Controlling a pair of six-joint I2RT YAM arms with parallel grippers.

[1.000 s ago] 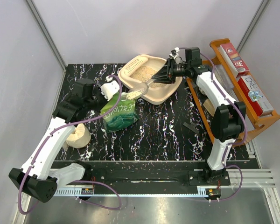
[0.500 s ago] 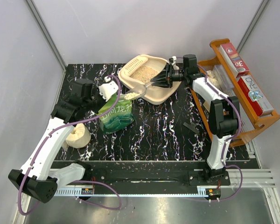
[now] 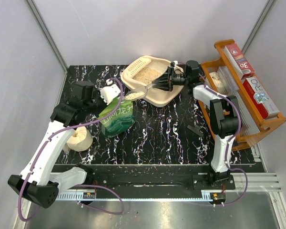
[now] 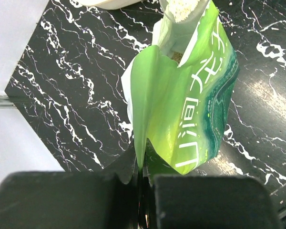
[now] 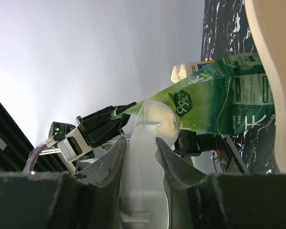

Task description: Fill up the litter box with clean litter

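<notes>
The cream litter box (image 3: 168, 95) stands at the back centre with clean litter (image 3: 145, 75) spread inside it. My right gripper (image 3: 163, 83) is shut on the handle of a translucent scoop (image 3: 142, 89). The scoop's bowl holds pale granules and hangs over the box's front-left rim, above the mouth of the green printed bag (image 3: 115, 117). In the right wrist view my right gripper (image 5: 140, 143) clamps the scoop (image 5: 150, 157). My left gripper (image 4: 140, 164) is shut on the top edge of the bag (image 4: 190, 95) and holds it open. The loaded scoop tip (image 4: 183, 9) shows above the bag.
An orange wooden rack (image 3: 222, 46) with red and white boxes stands along the right edge. A cream tape roll (image 3: 80, 140) lies at the left. A small black object (image 3: 196, 130) lies on the black marbled table (image 3: 157, 138). Grey walls enclose the back and sides.
My right wrist has turned and moved slightly down, keeping the scoop over the box's front-left rim above the bag. The left arm and bag shifted slightly left.
</notes>
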